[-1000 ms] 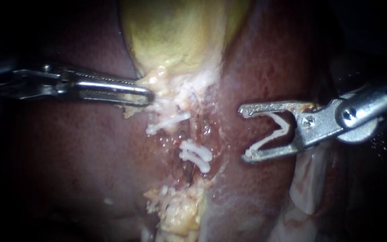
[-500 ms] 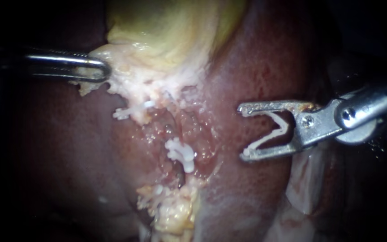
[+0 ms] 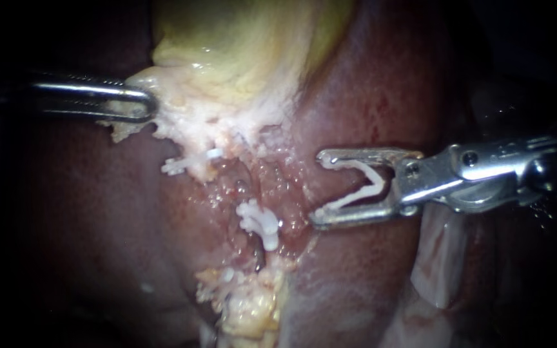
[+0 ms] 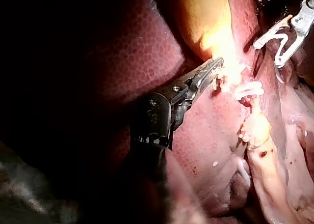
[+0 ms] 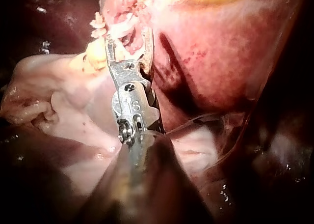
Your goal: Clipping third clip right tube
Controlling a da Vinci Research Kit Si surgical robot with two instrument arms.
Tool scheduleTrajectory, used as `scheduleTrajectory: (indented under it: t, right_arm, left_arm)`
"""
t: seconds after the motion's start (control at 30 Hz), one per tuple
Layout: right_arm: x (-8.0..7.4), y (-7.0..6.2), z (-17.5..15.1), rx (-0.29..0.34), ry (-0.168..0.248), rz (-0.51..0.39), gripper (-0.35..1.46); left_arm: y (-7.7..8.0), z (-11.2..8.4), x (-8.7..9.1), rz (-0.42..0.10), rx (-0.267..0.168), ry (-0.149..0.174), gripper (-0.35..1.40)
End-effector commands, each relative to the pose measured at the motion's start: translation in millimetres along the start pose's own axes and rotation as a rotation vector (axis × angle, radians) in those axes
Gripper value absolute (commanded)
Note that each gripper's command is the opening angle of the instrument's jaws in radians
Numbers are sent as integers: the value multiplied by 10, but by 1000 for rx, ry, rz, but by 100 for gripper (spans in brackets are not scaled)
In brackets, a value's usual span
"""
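TARGET: right tube, mid-field, placed clips across it | TOOL: your right instrument near it, jaws spread wide, carrying an open clip; tube not yet between its legs | SUPPORT: left instrument clamped on gallbladder edge | ACTION: straddle the tube fully, clear of the placed clips, see both tips, then close.

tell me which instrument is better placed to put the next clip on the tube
Right, most likely. The right instrument carries an open white clip between its jaws, aimed at the exposed spot beside the placed clips. The left instrument has its jaws shut on pale tissue, holding it aside.
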Motion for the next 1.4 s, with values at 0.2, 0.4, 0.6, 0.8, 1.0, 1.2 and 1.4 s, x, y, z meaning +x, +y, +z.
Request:
scheduleTrajectory:
  t: [0.2, 0.4, 0.6, 0.8, 1.0, 1.2, 1.4]
  right_arm:
    - [-17, 12, 25, 54, 32, 73, 50]
    - [-27, 23, 46, 77, 52, 108, 50]
    - [-33, 30, 67, 92, 64, 131, 49]
    - [-38, 35, 87, 136, 97, 155, 49]
    - [-37, 38, 98, 165, 121, 167, 49]
    - [-32, 40, 104, 178, 177, 222, 49]
    - [-27, 43, 108, 188, 225, 261, 49]
  left_arm:
    - [0, 0, -1, 0, 2, 0, -35]
    - [0, 0, -1, 0, 2, 0, -35]
    - [0, 0, -1, 0, 2, 0, -35]
    - [0, 1, -1, 0, 2, 1, -35]
    - [-1, 1, -1, 1, 2, 0, -35]
    - [-1, 1, -1, 0, 2, 1, -35]
    - [-1, 1, -1, 0, 2, 0, -35]
